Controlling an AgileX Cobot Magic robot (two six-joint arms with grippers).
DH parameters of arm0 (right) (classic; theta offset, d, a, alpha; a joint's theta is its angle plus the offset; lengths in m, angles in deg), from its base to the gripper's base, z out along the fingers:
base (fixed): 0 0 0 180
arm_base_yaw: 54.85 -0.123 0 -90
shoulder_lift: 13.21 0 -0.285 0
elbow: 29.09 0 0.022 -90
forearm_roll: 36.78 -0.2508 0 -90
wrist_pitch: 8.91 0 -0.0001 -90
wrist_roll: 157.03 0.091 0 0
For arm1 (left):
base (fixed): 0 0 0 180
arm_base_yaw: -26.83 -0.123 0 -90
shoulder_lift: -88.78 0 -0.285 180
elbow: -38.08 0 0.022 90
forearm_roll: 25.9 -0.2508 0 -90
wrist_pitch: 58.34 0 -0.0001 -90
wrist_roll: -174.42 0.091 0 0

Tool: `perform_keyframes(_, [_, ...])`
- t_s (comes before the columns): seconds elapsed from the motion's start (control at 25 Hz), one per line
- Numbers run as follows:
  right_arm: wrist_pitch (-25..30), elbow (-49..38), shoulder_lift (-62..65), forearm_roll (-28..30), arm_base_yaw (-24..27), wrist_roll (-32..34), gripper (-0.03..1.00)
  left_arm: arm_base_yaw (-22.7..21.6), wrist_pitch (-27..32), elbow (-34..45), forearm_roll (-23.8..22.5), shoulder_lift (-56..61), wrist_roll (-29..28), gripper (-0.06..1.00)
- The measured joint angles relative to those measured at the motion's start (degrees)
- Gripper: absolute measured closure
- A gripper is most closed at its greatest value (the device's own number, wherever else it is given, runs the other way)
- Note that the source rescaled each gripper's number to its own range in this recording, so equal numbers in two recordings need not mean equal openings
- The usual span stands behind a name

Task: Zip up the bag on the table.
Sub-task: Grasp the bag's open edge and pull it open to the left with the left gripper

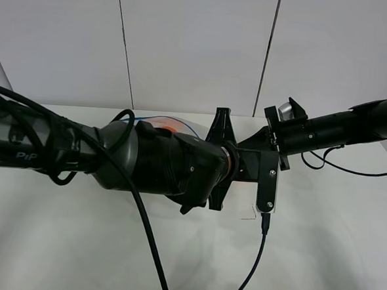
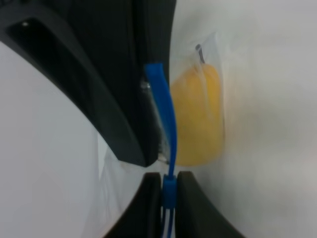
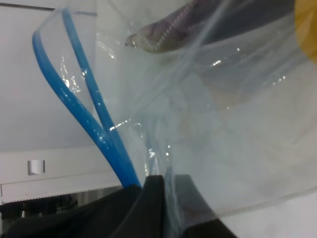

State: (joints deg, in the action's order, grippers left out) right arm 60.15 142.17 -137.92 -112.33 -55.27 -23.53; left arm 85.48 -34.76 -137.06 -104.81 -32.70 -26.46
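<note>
1. From the high camera, the bag (image 1: 188, 124) is held up above the white table (image 1: 319, 245). It is almost wholly covered by the left arm (image 1: 114, 154), so only a clear corner with something orange (image 1: 170, 126) inside shows.
2. The right arm (image 1: 339, 131) reaches in from the other side, and the two arms meet over the middle of the table.
3. In the left wrist view, the left gripper (image 2: 169, 184) has its jaws closed on the blue zipper strip (image 2: 166, 109) — the strip runs straight in between the two dark fingers (image 2: 146, 208).
4. Just beside the strip, a piece of yellow produce (image 2: 200, 119) presses against the clear plastic.
5. In the right wrist view, the right gripper (image 3: 168, 198) has its jaws pinched together on the bag's clear film, right where the strip reaches them.
6. Away from those jaws the strip splits into two blue tracks that stand apart — here the bag's mouth is open.
</note>
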Motion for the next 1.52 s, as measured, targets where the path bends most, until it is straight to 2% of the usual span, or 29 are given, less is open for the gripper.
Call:
perform_keyframes(0.48, [-0.25,0.0,0.0,0.69,0.0,0.0,0.97,0.06,3.08,0.74,-0.35,0.0,1.45,0.94])
perform_keyframes(0.92, [-0.71,0.11,0.0,2.94,0.0,0.06,0.97,-2.77,5.47,5.7,-0.54,1.72,1.61,0.94])
perform_keyframes(1.12, [-1.58,0.29,0.0,3.85,0.0,0.5,0.97,-5.14,6.1,6.08,0.74,3.12,1.85,0.94])
perform_keyframes(1.32, [-1.77,0.29,0.0,4.45,0.0,0.56,0.97,-7.95,6.79,6.2,3.82,4.25,5.15,0.94])
perform_keyframes(1.52, [-1.82,0.29,0.0,4.4,0.18,0.74,0.97,-10.97,7.31,6.2,4.83,4.82,6.93,0.94])
